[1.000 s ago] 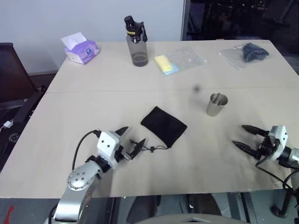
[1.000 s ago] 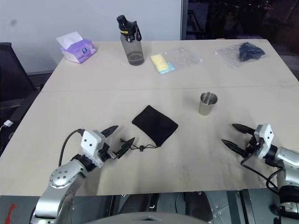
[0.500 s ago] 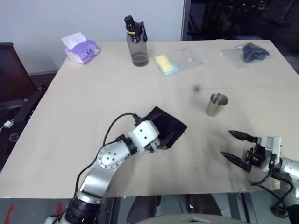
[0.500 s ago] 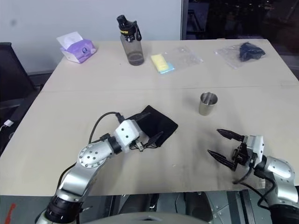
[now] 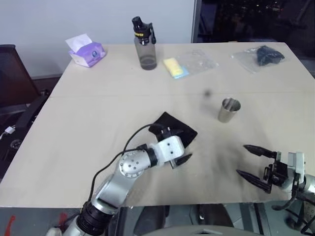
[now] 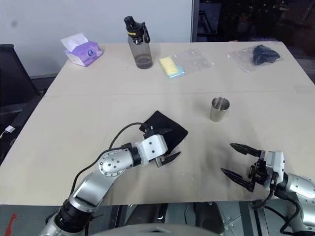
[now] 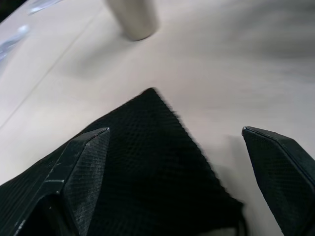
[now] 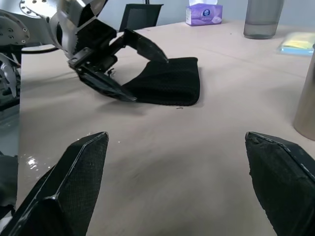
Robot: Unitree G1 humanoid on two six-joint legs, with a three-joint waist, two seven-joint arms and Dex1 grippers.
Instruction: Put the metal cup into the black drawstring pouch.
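The metal cup (image 5: pixel 229 110) stands upright on the table, right of centre, with nothing touching it. The black drawstring pouch (image 5: pixel 179 129) lies flat to its left, nearer the front. My left gripper (image 5: pixel 178 145) is open and low over the pouch's near end, one finger over the fabric (image 7: pixel 147 162) and the other over bare table just off its near edge. The cup (image 7: pixel 133 19) is beyond the pouch in the left wrist view. My right gripper (image 5: pixel 241 159) is open and empty near the table's front right edge, well short of the cup, pointing across towards the pouch (image 8: pixel 170 81).
Along the far edge are a grey water bottle (image 5: pixel 144 44), a purple tissue pack (image 5: pixel 86 50), a yellow item by a clear bag (image 5: pixel 174 67) and a dark item in a plastic bag (image 5: pixel 263 55). A black chair (image 5: pixel 12 78) stands left of the table.
My left gripper has swung right from beside the cords to straddle the pouch's near edge, rolling as it went. My right gripper has drawn back toward the front edge and slightly left.
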